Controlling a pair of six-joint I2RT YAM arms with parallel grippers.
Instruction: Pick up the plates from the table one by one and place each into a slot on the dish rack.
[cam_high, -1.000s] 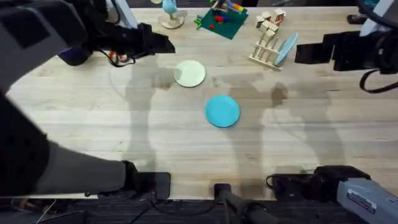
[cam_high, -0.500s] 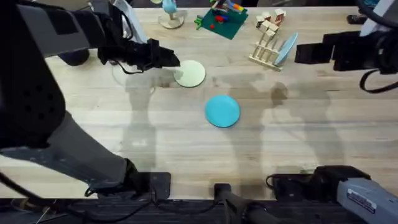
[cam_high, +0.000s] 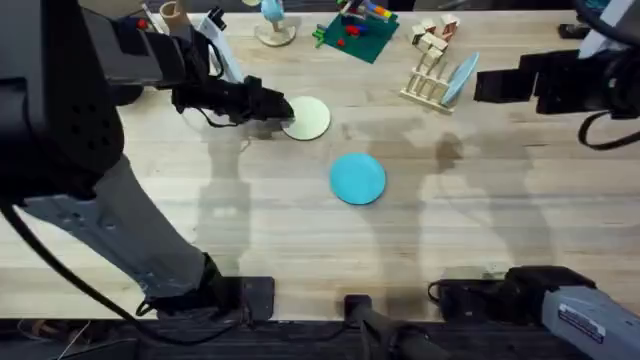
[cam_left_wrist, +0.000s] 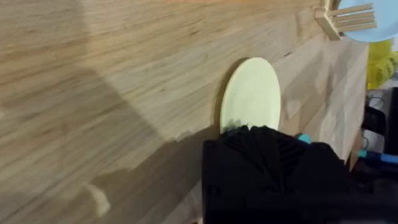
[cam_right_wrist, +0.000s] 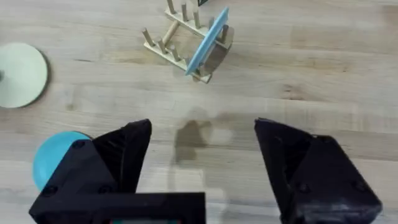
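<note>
A cream plate (cam_high: 306, 117) lies flat on the table (cam_high: 200, 200), left of centre toward the back. My left gripper (cam_high: 278, 108) is low at that plate's left edge. In the left wrist view the cream plate (cam_left_wrist: 252, 93) lies just beyond the gripper's black tip (cam_left_wrist: 267, 155). A turquoise plate (cam_high: 357, 178) lies flat near the middle, also visible as the turquoise plate (cam_right_wrist: 53, 155) in the right wrist view. The wooden dish rack (cam_high: 428, 78) stands at the back right. My right gripper (cam_high: 497, 86) hovers right of the rack, open (cam_right_wrist: 202, 162) and holding nothing.
A sky-blue plate (cam_high: 461, 78) stands on edge in the dish rack (cam_right_wrist: 177, 43). Behind the rack lie small wooden blocks (cam_high: 436, 35). A green toy-brick board (cam_high: 356, 32) and a small blue-topped stand (cam_high: 273, 25) sit along the back edge.
My left arm has moved almost straight down, bringing its gripper to the cream plate's left edge. The right arm and both plates have not moved.
</note>
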